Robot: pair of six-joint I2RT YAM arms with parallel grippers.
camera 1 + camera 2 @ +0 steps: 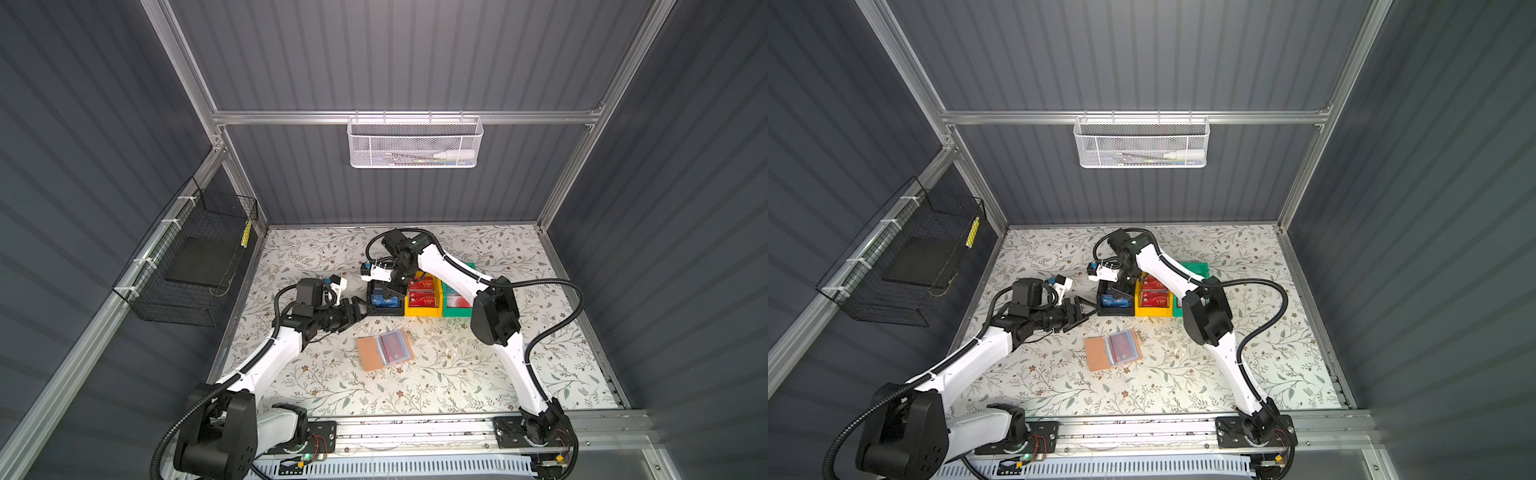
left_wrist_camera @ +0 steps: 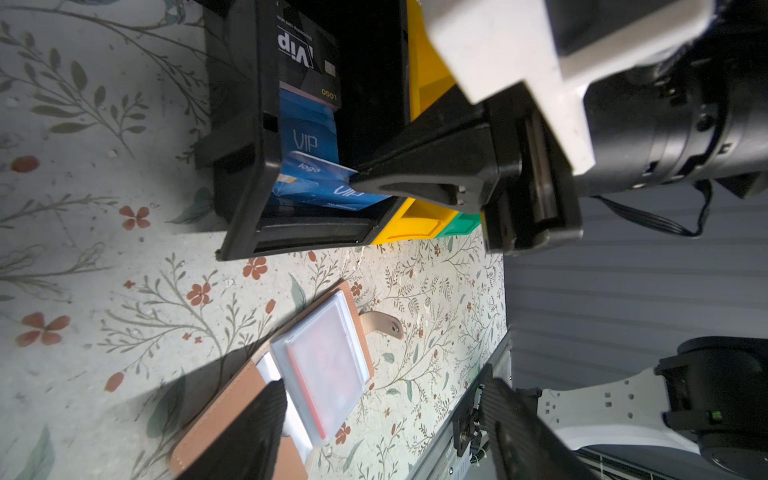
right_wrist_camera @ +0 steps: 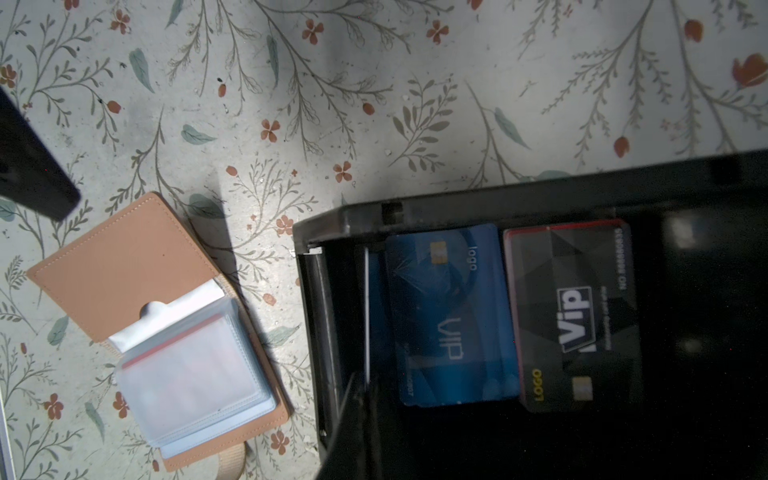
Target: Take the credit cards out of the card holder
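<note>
We see the card holder (image 1: 384, 350) lying open on the floral desk (image 1: 478, 374), nearer the arms' bases than the row of bins. Its tan cover is flat and a red card (image 1: 392, 348) shows through the clear sleeves. Neither gripper touches it.

The right gripper (image 2: 355, 181) reaches down into the black bin (image 1: 384, 311), jaws pressed together on the edge of a blue card (image 2: 316, 187) that tilts over the bin's front wall. Below it a second blue card (image 3: 449, 316) and a black card (image 3: 573, 316) lie flat in that bin.

The left gripper (image 1: 361, 309) hovers just beside the black bin, jaws well apart and holding nothing. Red cards (image 1: 424, 291) lie in the yellow bin (image 1: 422, 311), with the green bin (image 1: 457, 312) next along
</note>
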